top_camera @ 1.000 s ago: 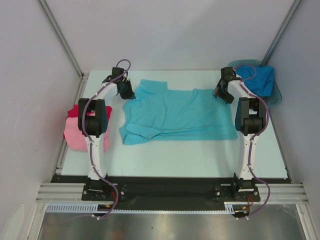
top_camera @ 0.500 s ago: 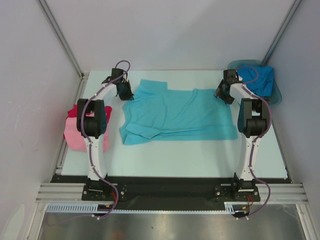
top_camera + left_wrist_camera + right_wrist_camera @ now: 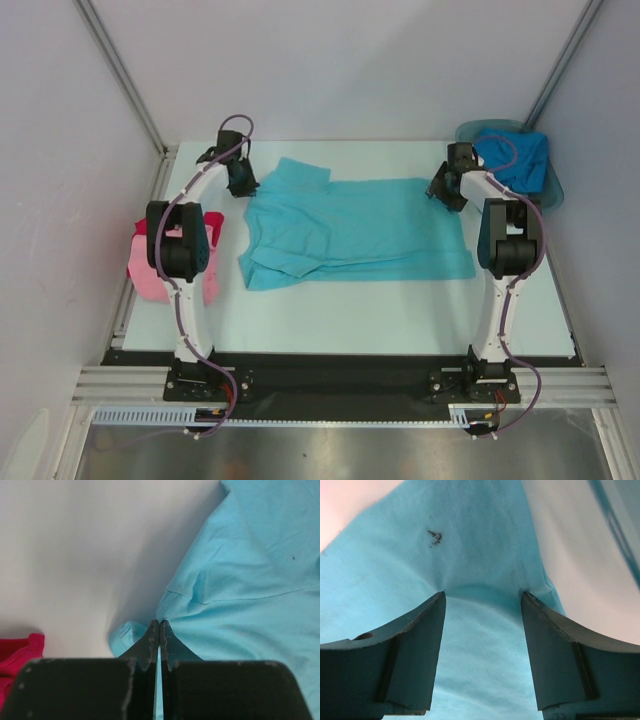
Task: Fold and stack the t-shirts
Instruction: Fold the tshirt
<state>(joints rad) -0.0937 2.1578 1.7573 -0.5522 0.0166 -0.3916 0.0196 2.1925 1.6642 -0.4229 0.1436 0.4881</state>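
Leftward the left gripper (image 3: 159, 625) is shifted since a second ago, now clamped on a sleeve edge of the turquoise t-shirt (image 3: 350, 230) spread on the table (image 3: 350, 310); the right gripper (image 3: 482, 599) (parted over the hem) should be closed before lifting.

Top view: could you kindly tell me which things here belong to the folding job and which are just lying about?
Part of the job:
turquoise t-shirt, spread out, its edge pinched by the left gripper
deeper blue t-shirt, bunched in the grey tub
pink t-shirt and red t-shirt, at the left side

Just lying about:
the grey tub itself
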